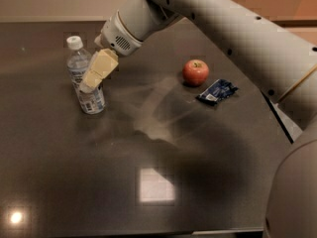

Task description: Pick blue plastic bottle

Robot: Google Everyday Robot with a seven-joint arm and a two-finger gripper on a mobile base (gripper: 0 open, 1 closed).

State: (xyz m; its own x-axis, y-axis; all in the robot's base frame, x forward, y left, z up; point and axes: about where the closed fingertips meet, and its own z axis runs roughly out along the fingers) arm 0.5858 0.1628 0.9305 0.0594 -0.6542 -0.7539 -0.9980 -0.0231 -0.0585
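arm (223, 29): pale, reaching in from upper right, sloping down toward the blue plastic bottle (75, 66)
wrist (121, 33): white cylinder, just above-right of the bottle
gripper (94, 76): cream, overlapping the bottle's right side

Glossy, reflective dark bench (74, 182); clear smooth blue plastic bottle (78, 66); matt cream pincer (87, 86) overlapping its side; shiny apple (195, 72); glossy packet (217, 91).

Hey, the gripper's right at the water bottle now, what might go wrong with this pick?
1. The gripper is at the side of the blue plastic bottle, which stands tall and narrow. A sideways nudge could tip it onto the table.
2. Whether the gripper is truly around the bottle cannot be told from this view. Closing off-centre might push it away.
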